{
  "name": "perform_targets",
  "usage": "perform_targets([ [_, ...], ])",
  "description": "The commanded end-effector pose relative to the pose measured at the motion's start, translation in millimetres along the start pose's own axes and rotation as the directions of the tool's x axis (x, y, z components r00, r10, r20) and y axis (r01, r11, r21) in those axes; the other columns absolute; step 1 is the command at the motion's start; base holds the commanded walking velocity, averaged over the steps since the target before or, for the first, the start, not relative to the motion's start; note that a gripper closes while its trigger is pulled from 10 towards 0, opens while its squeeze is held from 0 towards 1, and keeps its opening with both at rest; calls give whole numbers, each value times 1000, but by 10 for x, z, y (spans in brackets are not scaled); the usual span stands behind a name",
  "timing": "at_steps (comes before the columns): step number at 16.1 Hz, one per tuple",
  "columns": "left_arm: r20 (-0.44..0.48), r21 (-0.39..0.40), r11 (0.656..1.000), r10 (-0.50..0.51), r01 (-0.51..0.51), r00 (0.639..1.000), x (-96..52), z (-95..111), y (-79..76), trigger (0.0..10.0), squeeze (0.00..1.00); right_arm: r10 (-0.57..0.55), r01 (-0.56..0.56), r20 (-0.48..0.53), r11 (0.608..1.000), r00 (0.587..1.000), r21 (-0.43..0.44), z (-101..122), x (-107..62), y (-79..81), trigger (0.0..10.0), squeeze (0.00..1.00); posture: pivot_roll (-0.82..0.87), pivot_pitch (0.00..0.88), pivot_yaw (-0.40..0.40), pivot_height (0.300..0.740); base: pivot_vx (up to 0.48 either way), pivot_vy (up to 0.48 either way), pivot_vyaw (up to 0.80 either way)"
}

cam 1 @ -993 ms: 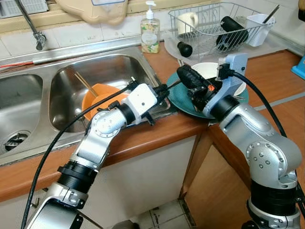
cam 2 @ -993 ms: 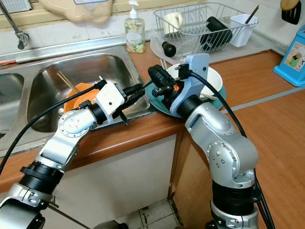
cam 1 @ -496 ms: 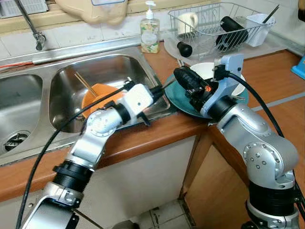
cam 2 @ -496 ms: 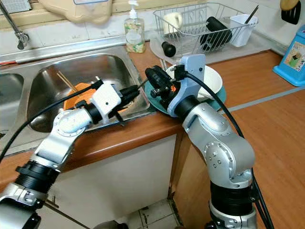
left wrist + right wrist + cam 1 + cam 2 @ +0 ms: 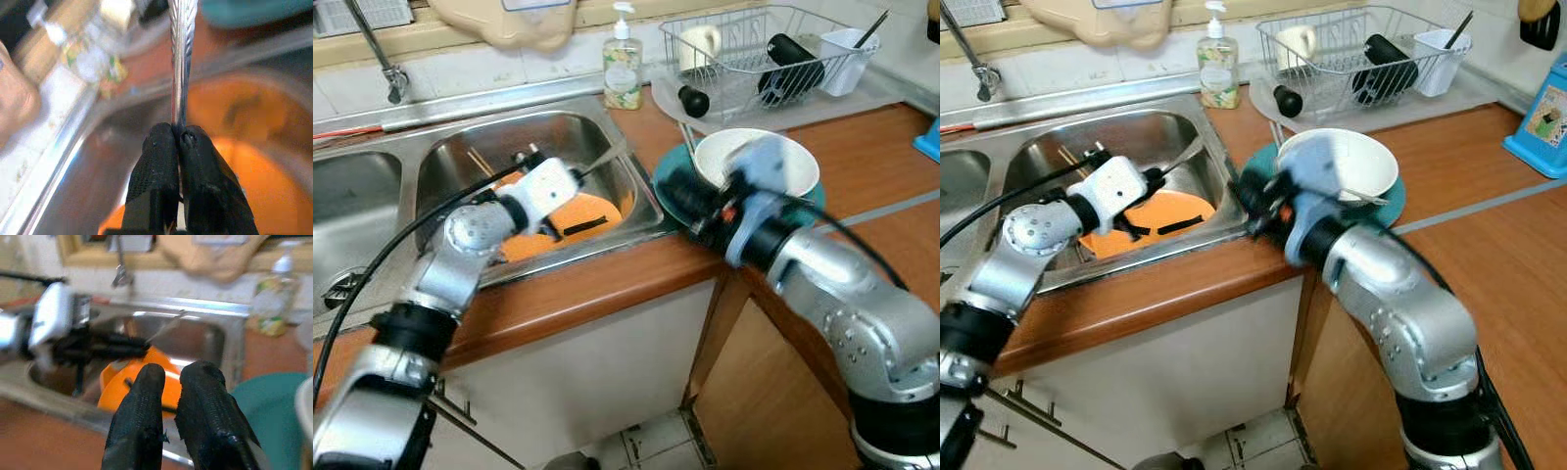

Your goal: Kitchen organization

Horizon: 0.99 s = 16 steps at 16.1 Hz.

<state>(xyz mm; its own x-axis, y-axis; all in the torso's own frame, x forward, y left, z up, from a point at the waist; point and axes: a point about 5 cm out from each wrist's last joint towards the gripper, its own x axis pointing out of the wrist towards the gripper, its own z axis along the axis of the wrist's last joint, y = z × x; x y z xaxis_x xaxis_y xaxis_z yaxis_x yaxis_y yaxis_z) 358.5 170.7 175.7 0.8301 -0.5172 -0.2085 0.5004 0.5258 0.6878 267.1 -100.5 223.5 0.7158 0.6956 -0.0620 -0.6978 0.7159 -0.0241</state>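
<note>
The left claw point(image 5: 177, 142) is reaching over the sink basin point(image 5: 460, 147), its fingers pinching the handle of a silver utensil point(image 5: 182, 54) that is pointing toward the dish rack at the back edge of the worktop point(image 5: 597, 284). Below it an orange bowl point(image 5: 578, 211) is lying in the basin. The right claw point(image 5: 168, 377) is hanging near the worktop's front edge, fingers drawn together on nothing, beside a teal plate point(image 5: 1258, 162) carrying a white bowl point(image 5: 1337, 162).

sink basin point(image 5: 460, 162): orange bowl point(image 5: 578, 211) fills floor | counter front point(image 5: 597, 284): bare | right: dish rack point(image 5: 754, 49)
</note>
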Motion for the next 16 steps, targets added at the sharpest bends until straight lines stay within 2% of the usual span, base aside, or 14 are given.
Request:
perform_targets([
  [1, -61, 29, 1000, 7, -6, 998, -24, -87, 68, 0, 0, 46, -46, -19, 999, 999, -15, -11, -11, 79, 10000, 0, -140, 0, 78, 740, 0, 0, 0],
  [3, -146, 45, 999, 9, -2, 989, -26, -200, 194, 0, 0, 80, -83, -76, 995, 994, -45, -84, -31, 126, 10000, 0, -141, 0, 75, 740, 0, 0, 0],
  [4, -220, 39, 999, -9, 18, 976, -21, -289, 253, 863, 0, 88, -94, -108, 994, 990, -52, -133, -44, 133, 10000, 0, -142, 0, 75, 740, 0, 0, 0],
  [5, -250, 31, 999, -17, 26, 968, -22, -327, 276, 1451, 0, 95, -102, -120, 994, 988, -50, -150, -50, 140, 10000, 0, -144, 0, 76, 740, 0, 0, 0],
  [6, -303, 4, 1000, -28, 31, 953, -27, -391, 309, 3843, 0, 113, -121, -135, 992, 984, -49, -168, -63, 161, 10000, 0, -145, 0, 77, 740, 0, 0, 0],
  [7, -343, -46, 998, -48, 34, 938, -21, -438, 320, 10000, 0, 125, -134, -149, 990, 981, -53, -184, -74, 177, 10000, 0, -148, 0, 81, 740, 0, 0, 0],
  [9, -382, -95, 994, -91, 58, 920, -3, -480, 310, 10000, 0, 126, -138, -165, 988, 978, -62, -205, -85, 181, 10000, 0, -152, 0, 83, 740, 0, 0, 0],
  [11, -435, -135, 984, -166, 118, 885, -5, -559, 229, 10000, 0, 127, -141, -176, 988, 976, -66, -219, -86, 180, 10000, 0, -157, 0, 83, 740, 0, 0, 0],
  [13, -458, -144, 980, -190, 138, 868, -13, -601, 195, 10000, 0, 132, -146, -181, 987, 975, -68, -225, -89, 183, 10000, 0, -160, 0, 83, 740, 0, 0, 0],
  [14, -469, -145, 980, -190, 138, 862, -19, -623, 189, 10000, 988, 132, -148, -186, 986, 974, -73, -233, -94, 180, 10000, 0, -161, 0, 83, 740, 0, 0, 0],
  [16, -471, -149, 979, -196, 141, 860, -18, -629, 183, 10000, 1000, 130, -146, -187, 986, 974, -75, -237, -92, 177, 10000, 0, -162, 0, 82, 740, 0, 0, 0],
])
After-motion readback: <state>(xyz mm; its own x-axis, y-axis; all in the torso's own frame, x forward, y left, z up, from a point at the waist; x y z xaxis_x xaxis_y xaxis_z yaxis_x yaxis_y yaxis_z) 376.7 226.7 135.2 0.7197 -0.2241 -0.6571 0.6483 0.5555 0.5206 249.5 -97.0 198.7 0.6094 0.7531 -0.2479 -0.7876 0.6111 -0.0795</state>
